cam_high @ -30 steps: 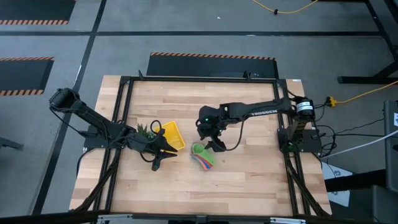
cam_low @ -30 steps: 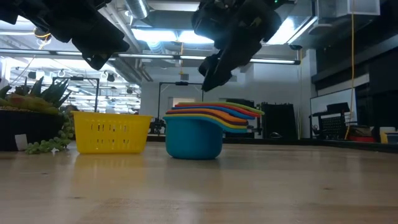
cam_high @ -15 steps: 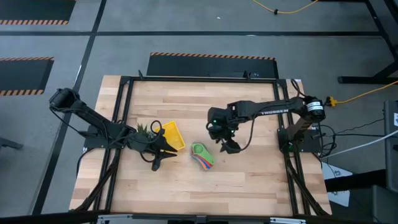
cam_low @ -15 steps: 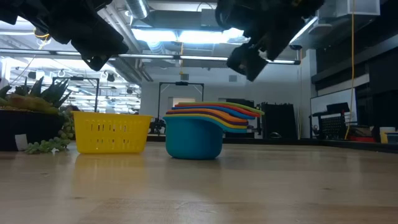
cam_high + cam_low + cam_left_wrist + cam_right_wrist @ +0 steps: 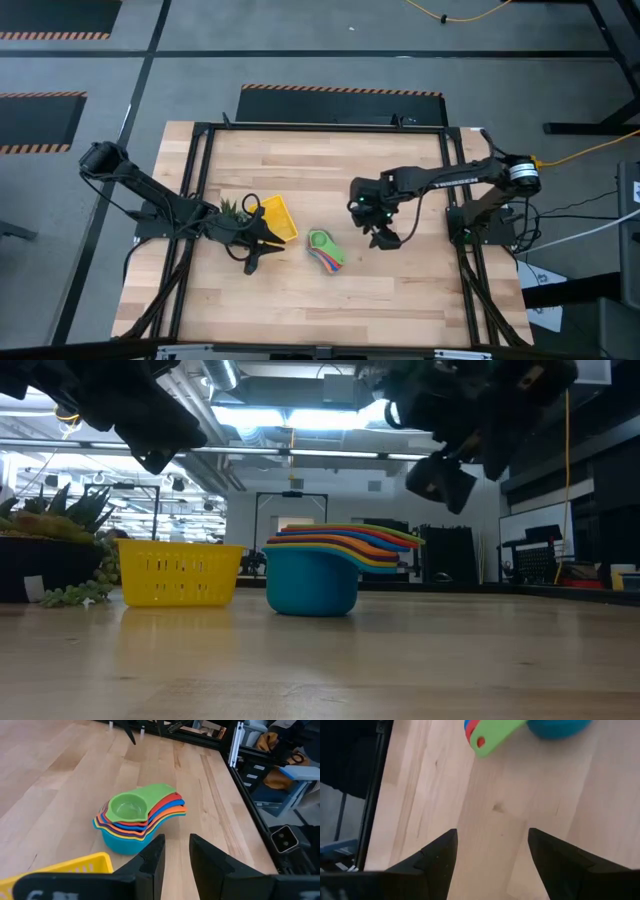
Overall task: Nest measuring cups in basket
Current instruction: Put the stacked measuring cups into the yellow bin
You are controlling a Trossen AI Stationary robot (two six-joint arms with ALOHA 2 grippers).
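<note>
Now, change: the right hand [image 5: 385, 236] has pulled away from the measuring cups [image 5: 326, 249]; a second ago it hung right over the stack, and by now it has drifted off to the side away from the basket [image 5: 277, 218], lifted clear of the worktop [image 5: 300, 160].
Right hand: fingers spread wide with nothing between them; its own wrist view shows only bare wood between the two fingers, with the green handle of the stack farther off.
Left hand: parked where it was, hovering just beside the measuring cups on the basket side [image 5: 254, 243], its fingers a narrow gap apart and holding nothing.
Measuring cups: nested one inside another, green on top and light blue at the bottom, handles fanned out; the stack sits on the worktop, not moved over the last second.
Basket: just beside the stack, apart from it, next to the small green plant [image 5: 234, 211]; from the low view I see nothing in it.
Meaning: I'd say the nesting itself looks done and the right hand has let go and backed off.
Left to do: the stack is not yet in the basket, so by my reckoning that transfer is the remaining step.
</note>
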